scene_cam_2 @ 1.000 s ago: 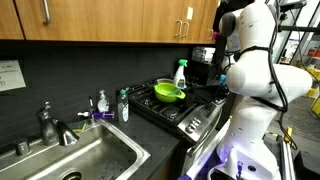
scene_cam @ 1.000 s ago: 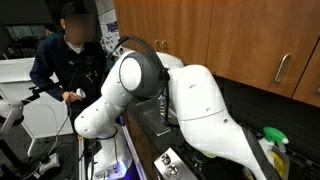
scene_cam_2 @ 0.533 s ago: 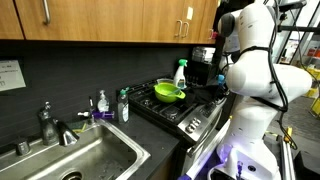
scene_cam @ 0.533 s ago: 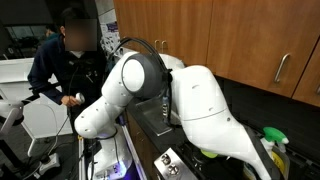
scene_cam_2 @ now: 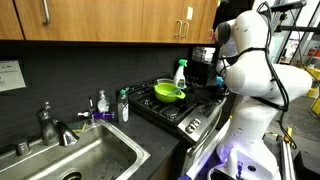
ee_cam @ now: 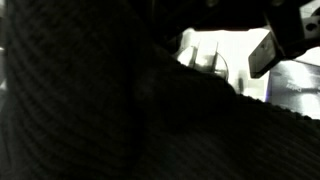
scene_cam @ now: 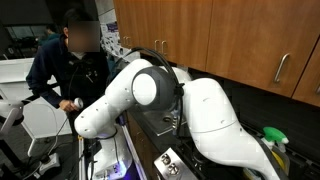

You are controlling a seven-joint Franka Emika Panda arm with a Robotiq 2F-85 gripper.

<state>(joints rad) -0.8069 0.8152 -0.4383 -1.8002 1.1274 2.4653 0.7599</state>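
The gripper (ee_cam: 288, 36) shows only in the wrist view, as one dark finger at the top right corner. How wide its jaws are spread and what is between them cannot be told. Below and beside that finger a dark, rough-textured mass fills nearly the whole view and blocks the sight. Only a pale, blurred patch shows past it, too unclear to name.

In both exterior views the arm (scene_cam_2: 250, 70) hides the gripper, so its distance to things cannot be told exactly. The nearest things lie on the stove (scene_cam_2: 195, 112), which the arm stands just beside. The bowl (scene_cam_2: 168, 92), green, sits there open side up, on the side of the arm toward the sink (scene_cam_2: 85, 158). It is round, so it has no long axis. Just behind it stands the spray bottle (scene_cam_2: 180, 73), upright with its long axis vertical and its head on top. Which way the nozzle points is too small to tell.

Farther off that way are two small bottles (scene_cam_2: 123, 105) and a faucet (scene_cam_2: 50, 125). Behind the arm a person (scene_cam: 65, 62) stands well apart.
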